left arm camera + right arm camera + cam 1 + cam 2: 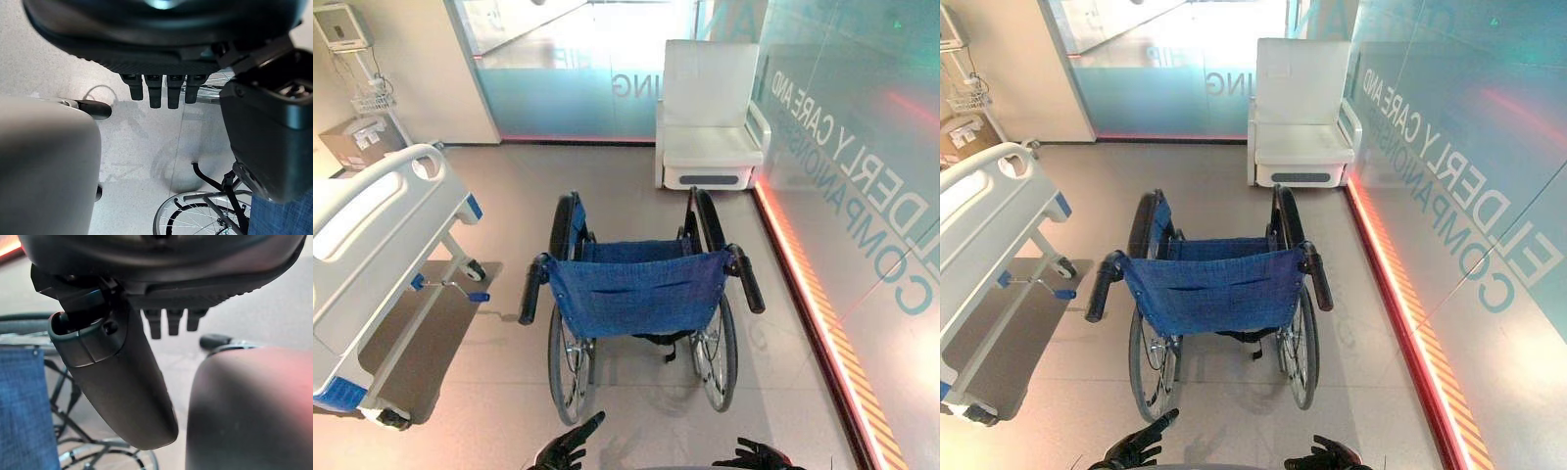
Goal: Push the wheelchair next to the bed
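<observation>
Currently left robot hand [570,446] and right robot hand [759,457] sit at the near edge, fingers loosely apart, holding nothing, clear of the wheelchair [636,294]. Wheelchair stands mid-scene just beyond them, blue fabric back and black push handles facing near. Bed [372,230] at left, apart from it. White armchair [710,117] far right.

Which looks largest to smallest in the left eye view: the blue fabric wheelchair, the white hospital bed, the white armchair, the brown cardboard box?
1-2. blue fabric wheelchair and white hospital bed: alike; the bed runs off the edge.
3. white armchair, farther away.
4. brown cardboard box.
</observation>
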Robot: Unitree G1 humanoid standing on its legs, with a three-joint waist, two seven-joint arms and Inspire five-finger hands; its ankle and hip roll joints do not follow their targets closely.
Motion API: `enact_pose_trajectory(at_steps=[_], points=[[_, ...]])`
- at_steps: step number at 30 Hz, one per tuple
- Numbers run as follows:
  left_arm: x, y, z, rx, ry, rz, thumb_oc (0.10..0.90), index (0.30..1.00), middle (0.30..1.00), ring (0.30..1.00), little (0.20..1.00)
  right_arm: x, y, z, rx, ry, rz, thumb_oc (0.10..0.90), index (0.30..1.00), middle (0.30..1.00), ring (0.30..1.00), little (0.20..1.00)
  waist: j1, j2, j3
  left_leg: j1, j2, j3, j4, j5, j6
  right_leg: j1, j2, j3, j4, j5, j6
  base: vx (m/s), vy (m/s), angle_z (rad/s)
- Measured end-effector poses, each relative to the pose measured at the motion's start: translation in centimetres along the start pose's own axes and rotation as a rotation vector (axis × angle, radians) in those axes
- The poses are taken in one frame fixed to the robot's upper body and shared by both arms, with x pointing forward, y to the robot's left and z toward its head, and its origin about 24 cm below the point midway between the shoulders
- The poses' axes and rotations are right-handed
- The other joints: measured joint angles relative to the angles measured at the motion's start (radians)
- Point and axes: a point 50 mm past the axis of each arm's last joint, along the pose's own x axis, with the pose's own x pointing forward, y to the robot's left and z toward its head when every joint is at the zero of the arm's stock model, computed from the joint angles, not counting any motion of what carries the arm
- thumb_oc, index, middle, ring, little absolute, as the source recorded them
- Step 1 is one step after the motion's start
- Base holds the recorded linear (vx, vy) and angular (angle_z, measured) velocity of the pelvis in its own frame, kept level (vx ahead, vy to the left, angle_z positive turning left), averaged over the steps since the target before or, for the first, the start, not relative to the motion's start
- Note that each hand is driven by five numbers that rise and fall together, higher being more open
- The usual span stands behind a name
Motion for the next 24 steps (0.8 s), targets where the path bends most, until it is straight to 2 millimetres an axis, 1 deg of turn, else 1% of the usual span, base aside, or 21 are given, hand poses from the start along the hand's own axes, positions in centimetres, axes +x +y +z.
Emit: enact_pose_trajectory(at_steps=[6,9,24], points=[[0.0,0.1,0.0,0.021,0.007,0.001,0.800,0.900,0.900,0.900,0.900,0.0,0.2,-0.2,0.002,0.006,0.005,0.800,0.900,0.900,0.900,0.900,0.000,-0.001,-0.004,0.008,0.000,0.000,-0.007,-0.003,0.003,0.007,-0.001,-0.001,0.000,-0.005,-0.007,0.00,0.000,0.00],[-0.1,0.2,-0.3,0.020,0.018,0.006,0.800,0.900,0.900,0.900,0.900,-0.1,0.2,-0.7,0.005,0.018,0.003,0.800,0.900,0.900,0.900,0.900,0.000,0.000,-0.018,0.007,0.001,-0.001,-0.007,-0.004,0.005,0.007,-0.001,-0.001,0.000,-0.005,-0.007,0.00,0.000,0.00],[-0.3,0.7,-1.0,0.011,0.035,0.064,0.800,0.900,0.900,0.900,0.900,-0.1,0.1,-0.8,0.000,0.024,0.000,0.800,0.900,0.900,0.900,0.900,0.001,0.001,-0.025,0.007,0.000,-0.003,-0.007,0.000,0.000,0.009,-0.002,-0.008,0.000,-0.005,-0.007,0.00,0.000,0.00]])
